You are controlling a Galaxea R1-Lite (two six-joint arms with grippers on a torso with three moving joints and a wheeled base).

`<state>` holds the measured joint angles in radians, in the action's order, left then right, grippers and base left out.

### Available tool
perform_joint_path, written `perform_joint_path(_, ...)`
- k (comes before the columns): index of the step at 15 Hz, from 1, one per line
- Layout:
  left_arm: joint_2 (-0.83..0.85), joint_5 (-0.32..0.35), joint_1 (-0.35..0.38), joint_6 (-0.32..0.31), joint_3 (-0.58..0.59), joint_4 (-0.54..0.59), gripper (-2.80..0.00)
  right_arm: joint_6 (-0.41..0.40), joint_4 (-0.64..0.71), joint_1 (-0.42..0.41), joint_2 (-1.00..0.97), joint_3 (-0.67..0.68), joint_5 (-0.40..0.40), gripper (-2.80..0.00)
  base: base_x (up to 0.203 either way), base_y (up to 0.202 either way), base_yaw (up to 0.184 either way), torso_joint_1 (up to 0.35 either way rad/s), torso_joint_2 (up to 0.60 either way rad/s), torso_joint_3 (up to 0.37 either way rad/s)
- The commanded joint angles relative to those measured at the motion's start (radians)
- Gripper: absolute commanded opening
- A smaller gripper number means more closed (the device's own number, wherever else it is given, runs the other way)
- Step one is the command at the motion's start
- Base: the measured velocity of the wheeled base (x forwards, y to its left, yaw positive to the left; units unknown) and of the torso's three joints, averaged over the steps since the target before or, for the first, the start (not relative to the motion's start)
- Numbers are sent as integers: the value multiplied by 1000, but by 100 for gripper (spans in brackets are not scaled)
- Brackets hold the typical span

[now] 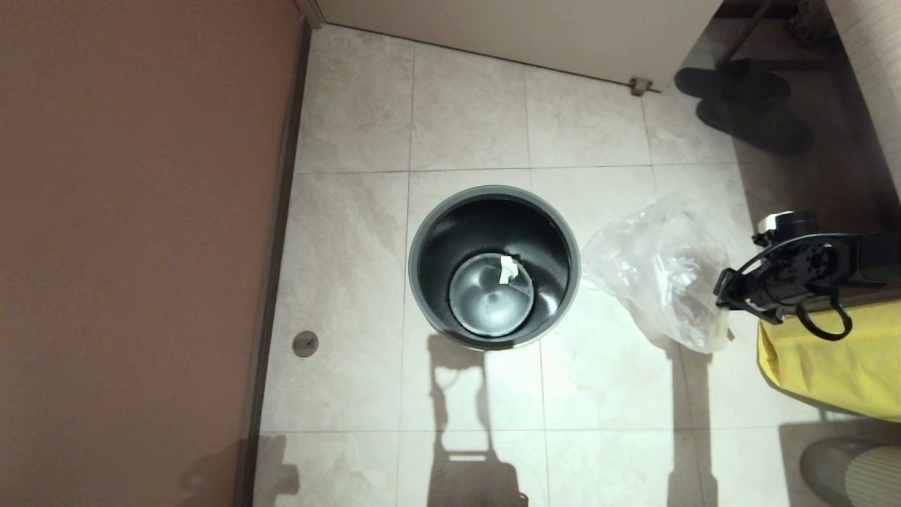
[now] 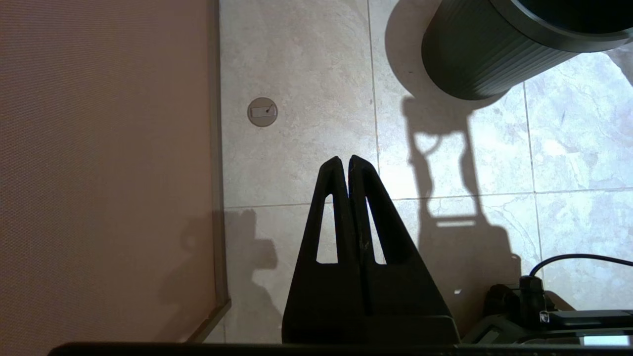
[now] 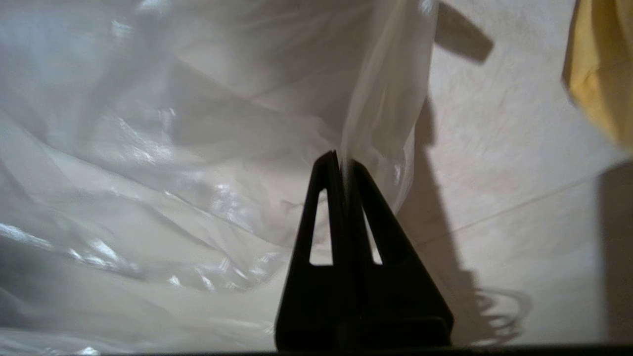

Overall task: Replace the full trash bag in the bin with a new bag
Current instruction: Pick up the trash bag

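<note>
The bin (image 1: 494, 267) stands upright on the floor (image 1: 352, 246), about midway across it, with a scrap of paper (image 1: 507, 270) inside on its bottom. Just to its right the new bag (image 1: 658, 271) hangs bunched, its right edge pinched in the right claw (image 1: 725, 296). The yellow bag (image 1: 834, 355) sits further right, by the floor's right edge. A wall (image 1: 134, 239) runs along the floor's left edge. Slippers (image 1: 746, 102) lie at the far right corner.

The bin (image 1: 494, 266) stood upright and unlined on the floor tiles. The new bag (image 1: 658, 271), clear and crumpled, lay just beside it, pinched at one edge.
</note>
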<state>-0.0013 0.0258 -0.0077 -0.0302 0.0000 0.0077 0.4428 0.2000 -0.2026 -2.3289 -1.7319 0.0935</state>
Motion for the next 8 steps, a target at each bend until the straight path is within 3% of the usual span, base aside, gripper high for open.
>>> perform_joint_path(1,1,0,0,0,0,0,-280,29,4,-1,19,0,4,-280,0,0,0,0,0,0)
perform_joint_path(8,1,0,0,0,0,0,-280,63,80,-1,259,5,134,-280,0,0,0,0,0,0)
